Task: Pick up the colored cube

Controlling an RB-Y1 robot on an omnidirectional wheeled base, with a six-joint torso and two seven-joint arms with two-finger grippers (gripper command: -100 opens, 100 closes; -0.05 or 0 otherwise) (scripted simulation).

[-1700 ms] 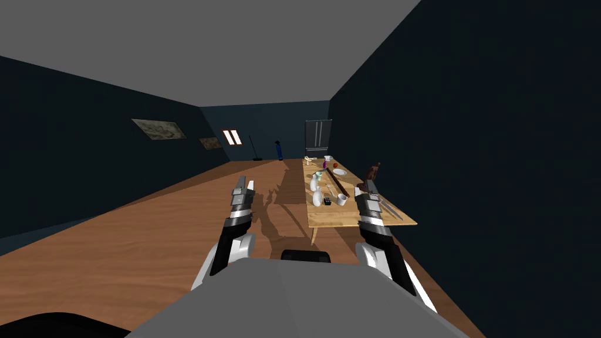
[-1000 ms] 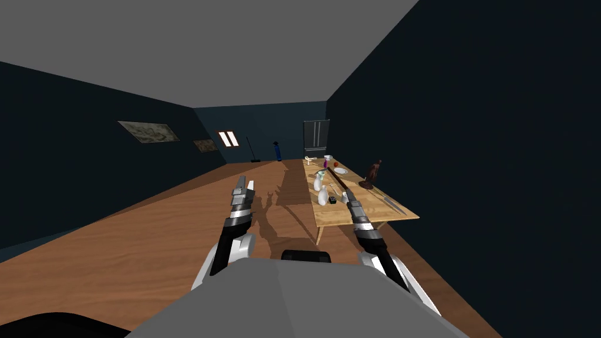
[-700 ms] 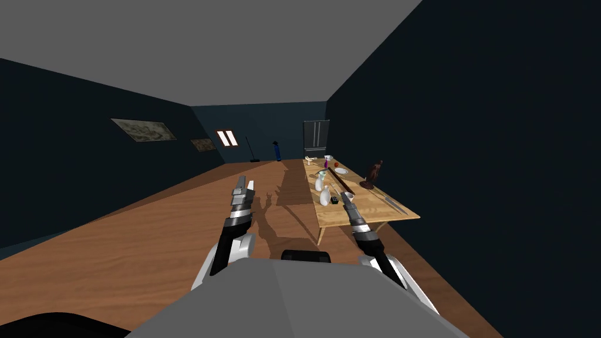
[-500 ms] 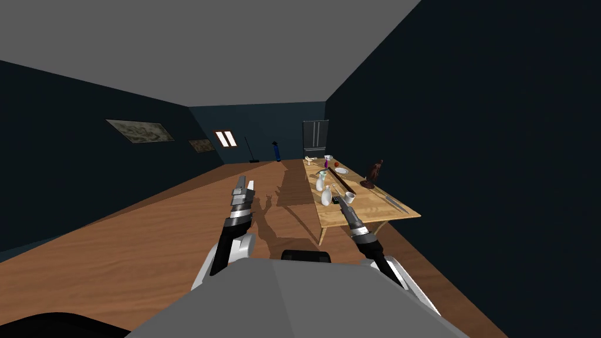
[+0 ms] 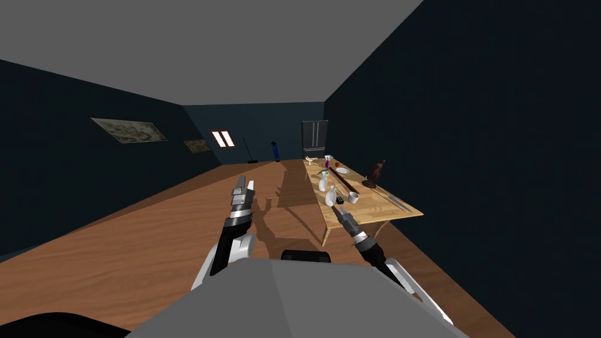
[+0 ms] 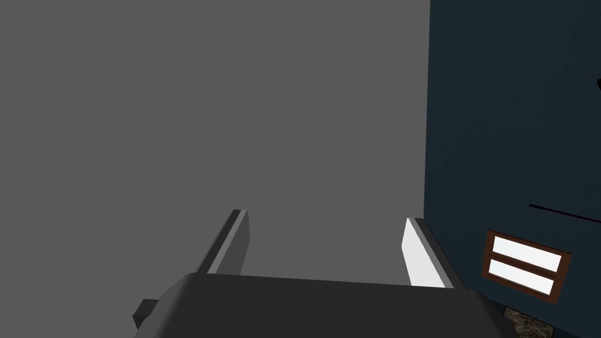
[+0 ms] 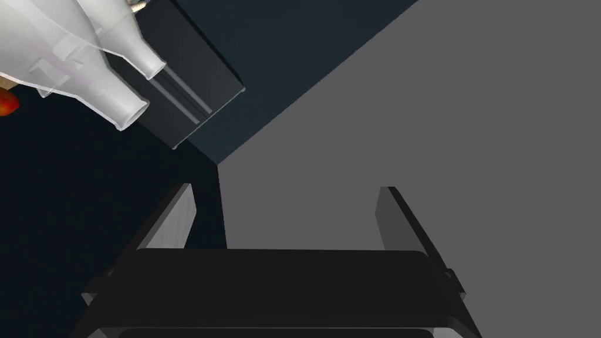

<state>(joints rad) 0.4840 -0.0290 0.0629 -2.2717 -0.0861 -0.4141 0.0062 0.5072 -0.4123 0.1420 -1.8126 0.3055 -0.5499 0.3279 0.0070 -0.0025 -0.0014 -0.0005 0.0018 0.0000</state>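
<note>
The cube (image 5: 339, 201) is a tiny dark block on the table (image 5: 378, 206). It sits near the table's near left corner, wedged between a white vase (image 5: 330, 196) and a white cup (image 5: 353, 197). I can't tell from the head view whether it touches either one.

My right gripper (image 5: 337, 209) is right at it from the near edge, fingers spread with nothing between them. The wrist view looks up past the vase necks toward the ceiling, so I reckon I'm tilted too high to close on the cube cleanly.

What could go wrong, as far as I can judge:
- The vase looks tall and narrow, so a blade clipping it on the way in would probably tip it.
- A nudge to the cup could roll it toward the left edge.
- The cube is small, so an off-centre pinch would likely squirt it off the corner.

For room, a second vase (image 5: 323, 183) and a long dark rod (image 5: 343, 179) crowd the far side. The near edge and the left edge look open, with bare floor (image 5: 176, 235) beyond the left edge, so I'd come in from there. My left gripper (image 5: 243, 185) hangs over that floor, well apart from the table, with its fingers spread too.
</note>
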